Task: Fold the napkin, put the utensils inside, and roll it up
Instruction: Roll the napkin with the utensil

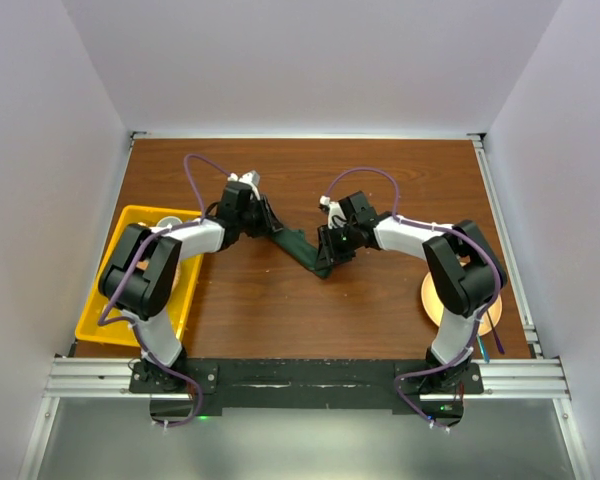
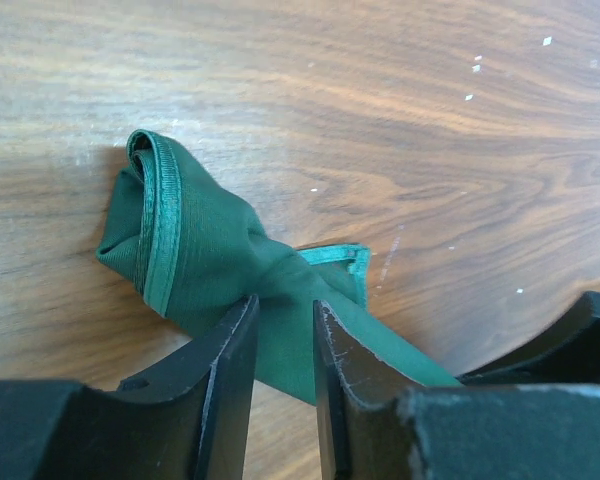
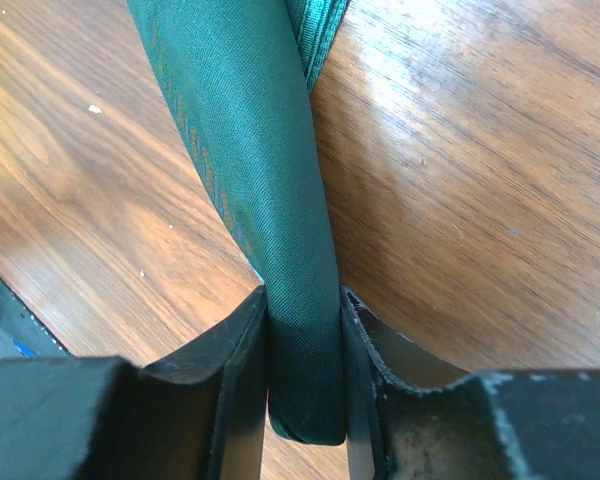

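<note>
In the top view the napkin is seen only as a short dark green strip. Its ends are covered by the left end effector and the right end effector. In the right wrist view it is cut off by the upper edge. Whether anything is wrapped inside cannot be told. The yellow tray is partly hidden by the left arm.

Dark green napkin on a brown wood-grain table.
A yellow tray lies left of the napkin, a pale orange plate right of it.
</note>
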